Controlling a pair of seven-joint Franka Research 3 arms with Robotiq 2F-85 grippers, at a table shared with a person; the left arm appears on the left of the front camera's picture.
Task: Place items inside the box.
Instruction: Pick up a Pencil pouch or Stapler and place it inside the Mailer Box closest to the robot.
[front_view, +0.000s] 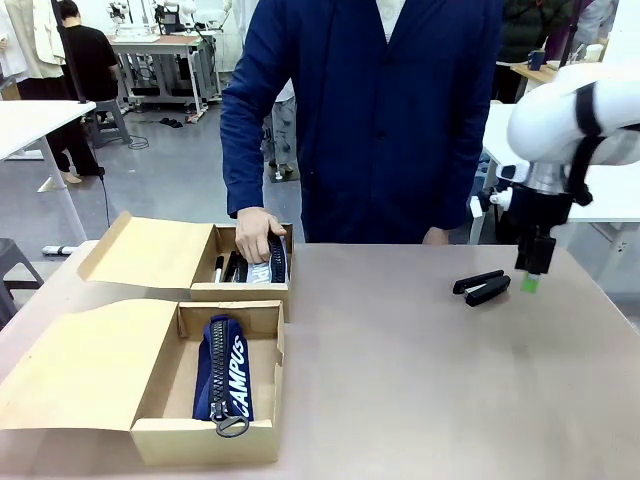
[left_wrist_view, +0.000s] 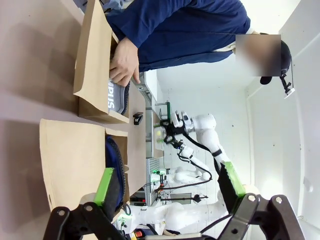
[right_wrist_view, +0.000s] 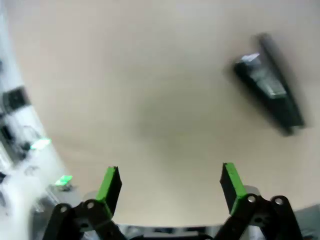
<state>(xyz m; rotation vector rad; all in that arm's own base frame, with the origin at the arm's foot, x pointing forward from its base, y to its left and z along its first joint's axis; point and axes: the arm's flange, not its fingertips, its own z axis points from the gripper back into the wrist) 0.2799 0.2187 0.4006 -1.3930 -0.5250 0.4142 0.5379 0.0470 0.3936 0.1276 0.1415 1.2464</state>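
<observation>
Black stapler (front_view: 482, 288): lies on the table right of centre, well apart from both boxes, not yet picked up
Right gripper (front_view: 530, 281): hangs just beside the stapler's right end, fingers spread wide, nothing between them
Left gripper (left_wrist_view: 167, 175): fingers spread as well, empty, looking along the boxes
Far box (front_view: 240, 292): open, holds a marker pen (front_view: 219, 268) and a grey pencil case (left_wrist_view: 114, 97); the person's hand (front_view: 256, 235) rests on the contents
Near box (front_view: 205, 442): open, navy pencil case (front_view: 225, 375) lying along its length
Risk, grasp: the gripper stands off to one side rather than over the stapler, so a descent from here would likely catch one end and push or spin it across the smooth top instead of closing around it
Risk, hold: the stapler's arm looks slightly sprung open, so a pinch across top and base could squeeze it shut and let it twist in the pads
Risk, delivery: the carry across the table is long; the hand in the far box could be struck, and the near box has little free room beside the case
Risk, sight: the right wrist view is blurred, so the stapler (right_wrist_view: 270, 85) shows smeared there and its exact lie is hard to read
Surface: table (front_view: 400, 380) plain, pale brown-grey, matte, flat
Room: open workshop, grey floor, white tables behind, another person standing at a far bench
</observation>
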